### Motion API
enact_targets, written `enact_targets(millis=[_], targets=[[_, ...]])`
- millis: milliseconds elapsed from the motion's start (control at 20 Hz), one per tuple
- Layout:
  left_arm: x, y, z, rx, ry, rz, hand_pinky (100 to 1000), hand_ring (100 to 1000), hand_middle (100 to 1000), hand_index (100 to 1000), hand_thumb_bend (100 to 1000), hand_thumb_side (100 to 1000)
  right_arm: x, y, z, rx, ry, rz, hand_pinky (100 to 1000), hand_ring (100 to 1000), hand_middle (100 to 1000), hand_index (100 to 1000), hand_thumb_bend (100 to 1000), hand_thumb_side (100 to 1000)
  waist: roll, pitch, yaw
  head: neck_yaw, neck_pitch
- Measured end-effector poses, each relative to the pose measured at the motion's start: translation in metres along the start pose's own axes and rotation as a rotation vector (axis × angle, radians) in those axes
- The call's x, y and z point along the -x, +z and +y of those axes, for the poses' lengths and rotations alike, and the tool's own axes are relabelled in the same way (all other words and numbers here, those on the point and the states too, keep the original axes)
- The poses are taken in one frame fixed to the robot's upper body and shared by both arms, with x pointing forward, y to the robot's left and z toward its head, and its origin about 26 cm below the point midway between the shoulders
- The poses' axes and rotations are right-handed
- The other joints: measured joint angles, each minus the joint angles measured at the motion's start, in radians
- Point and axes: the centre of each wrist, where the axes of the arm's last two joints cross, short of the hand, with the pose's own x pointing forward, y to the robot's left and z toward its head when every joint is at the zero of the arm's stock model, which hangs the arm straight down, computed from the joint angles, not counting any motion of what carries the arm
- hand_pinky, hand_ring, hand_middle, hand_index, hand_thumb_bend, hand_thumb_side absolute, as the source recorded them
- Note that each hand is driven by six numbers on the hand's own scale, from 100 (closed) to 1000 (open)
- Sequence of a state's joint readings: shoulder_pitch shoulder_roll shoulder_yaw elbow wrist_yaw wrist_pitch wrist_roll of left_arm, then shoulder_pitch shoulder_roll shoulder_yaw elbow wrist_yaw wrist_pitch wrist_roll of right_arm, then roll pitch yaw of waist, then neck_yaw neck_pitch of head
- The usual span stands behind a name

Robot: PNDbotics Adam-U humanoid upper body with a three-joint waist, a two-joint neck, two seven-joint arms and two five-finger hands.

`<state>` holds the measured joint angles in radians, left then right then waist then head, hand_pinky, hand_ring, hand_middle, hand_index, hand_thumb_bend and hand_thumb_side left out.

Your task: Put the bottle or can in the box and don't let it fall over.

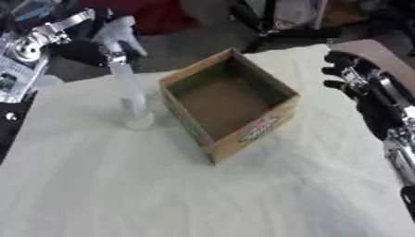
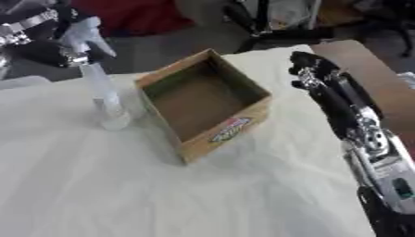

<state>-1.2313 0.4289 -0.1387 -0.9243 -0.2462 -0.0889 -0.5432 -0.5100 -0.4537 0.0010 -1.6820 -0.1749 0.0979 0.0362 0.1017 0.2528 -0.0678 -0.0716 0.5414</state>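
A clear spray bottle [image 1: 129,92] with a white trigger head stands upright on the white cloth, its base close to the left wall of the box. My left hand [image 1: 81,52] comes in from the upper left, and its dark fingers are curled round the bottle's neck just under the trigger head. The open cardboard box [image 1: 243,139] sits in the middle of the table with a corner towards me, and it is empty inside. My right hand [image 2: 324,88] hovers to the right of the box with relaxed fingers pointing to the left, holding nothing.
The white cloth [image 1: 122,185] covers the table and lies wrinkled in front. A brown board [image 2: 381,83] lies at the far right behind my right arm. Black stand legs [image 1: 284,32] and a red shape stand beyond the far edge. My left forearm shows at the left edge.
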Motion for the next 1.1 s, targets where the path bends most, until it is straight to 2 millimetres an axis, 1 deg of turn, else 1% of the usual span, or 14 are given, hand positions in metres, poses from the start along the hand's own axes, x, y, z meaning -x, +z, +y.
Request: enact_targets(millis=[50, 100, 150, 200, 450, 850, 950, 1050, 1100], targets=[[0.0002, 0.0000, -0.0001, 0.002, 0.002, 0.002, 792, 866, 844, 845, 426, 204, 0.0000, 0.0000, 0.0000, 0.000, 0.000, 0.000, 862, 896, 879, 869, 100, 654, 0.000, 0.001, 0.000, 0.000, 0.000], [0.0007, 0.0000, -0.0002, 0.005, 0.004, 0.005, 787, 863, 842, 843, 416, 161, 0.0000, 0.0000, 0.0001, 0.000, 0.002, 0.000, 862, 896, 879, 869, 100, 655, 0.000, 0.001, -0.001, 0.000, 0.000], [0.0013, 0.0000, -0.0004, 0.007, 0.006, 0.008, 786, 863, 842, 843, 415, 159, 0.0000, 0.0000, 0.0001, 0.001, 0.002, 0.001, 862, 896, 879, 869, 100, 655, 0.000, 0.001, -0.001, 0.000, 0.000], [0.0014, 0.0000, -0.0005, 0.009, 0.008, 0.010, 780, 859, 838, 839, 408, 122, 0.0000, 0.0000, 0.0001, 0.001, 0.002, 0.001, 862, 896, 878, 869, 100, 655, 0.000, 0.002, -0.001, 0.000, 0.000], [0.0010, -0.0010, -0.0016, 0.002, 0.023, 0.013, 740, 823, 805, 820, 365, 104, 0.0000, -0.0001, 0.0003, 0.002, 0.001, 0.003, 863, 895, 877, 867, 100, 657, 0.000, 0.007, -0.006, 0.002, 0.000], [0.0009, -0.0027, -0.0032, -0.032, 0.042, 0.022, 722, 789, 770, 802, 359, 100, -0.0006, -0.0013, 0.0022, -0.003, -0.001, 0.004, 863, 894, 874, 864, 100, 660, 0.002, 0.010, -0.011, 0.003, -0.001], [0.0007, -0.0031, -0.0036, -0.039, 0.044, 0.023, 703, 767, 749, 792, 356, 100, -0.0005, -0.0013, 0.0022, -0.004, 0.002, 0.006, 864, 894, 873, 863, 100, 661, 0.003, 0.011, -0.012, 0.004, -0.003], [-0.0002, -0.0044, -0.0048, -0.044, 0.047, 0.022, 674, 726, 724, 776, 349, 100, -0.0005, -0.0013, 0.0023, -0.005, 0.002, 0.007, 864, 894, 873, 863, 100, 663, 0.004, 0.012, -0.012, 0.004, -0.004], [-0.0006, -0.0050, -0.0054, -0.046, 0.049, 0.022, 640, 683, 697, 759, 338, 100, -0.0004, -0.0013, 0.0023, -0.004, 0.002, 0.008, 864, 894, 873, 863, 100, 662, 0.004, 0.013, -0.013, 0.004, -0.004]])
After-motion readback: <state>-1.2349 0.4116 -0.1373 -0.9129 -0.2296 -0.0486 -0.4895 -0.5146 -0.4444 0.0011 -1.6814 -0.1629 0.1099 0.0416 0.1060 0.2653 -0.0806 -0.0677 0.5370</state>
